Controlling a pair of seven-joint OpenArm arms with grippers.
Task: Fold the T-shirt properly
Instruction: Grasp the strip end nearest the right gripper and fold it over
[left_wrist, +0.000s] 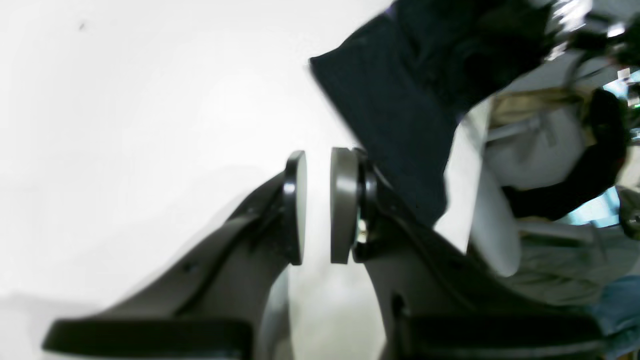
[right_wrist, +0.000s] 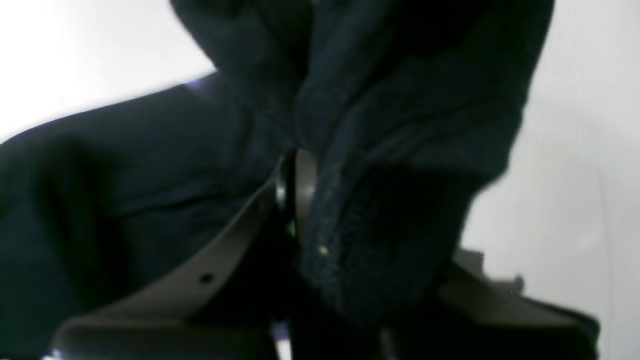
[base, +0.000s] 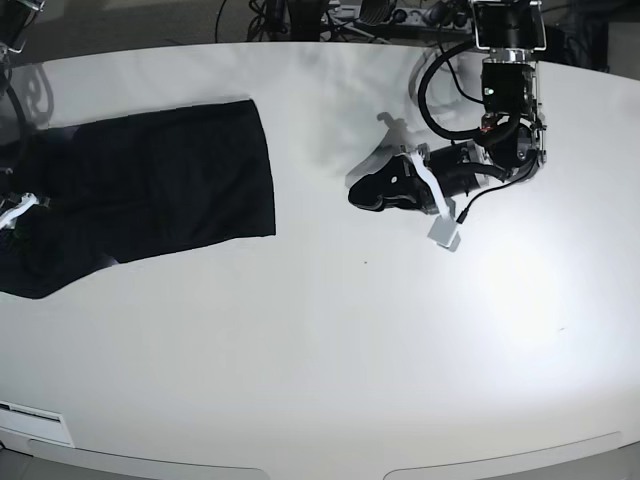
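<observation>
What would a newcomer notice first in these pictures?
First, the black T-shirt lying on the far left part of the white table, one end lifted off the table. Next, the left end effector over bare table to the shirt's right, its pads slightly apart and holding nothing. In the right wrist view, the right end effector is buried in dark cloth and seems to grip it.

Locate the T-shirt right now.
In the base view the T-shirt lies on the white table at its left side, near the right tool, which is shut on it; the left tool sits apart.
</observation>
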